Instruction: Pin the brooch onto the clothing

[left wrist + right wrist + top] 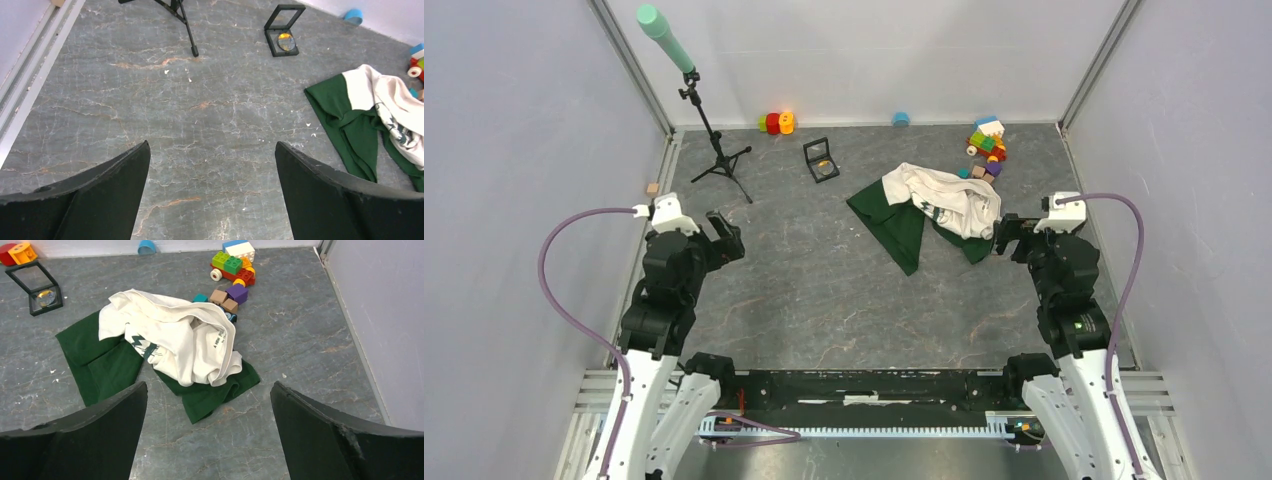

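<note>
Bright, even, diffuse light from overhead in all three views. Leaves only faint, soft-edged shadows: thin beneath the tripod stand [717,158] near the far left corner of the counter [824,290], slightly deeper under the folds of the clothing [939,205] toward the far right corner. Washes the pale walls [874,50] almost white along the far edge. Puts a small warm glint on the brooch [286,41]. Sharp across the marbled surface; soft and nearly black, with little detail, on the fingers [100,210] of the left gripper [211,144] and the fingers [90,450] of the right gripper [208,383] at the near edge. Wide-angle lean in the frame posts [634,65] at the far corners, top view.
</note>
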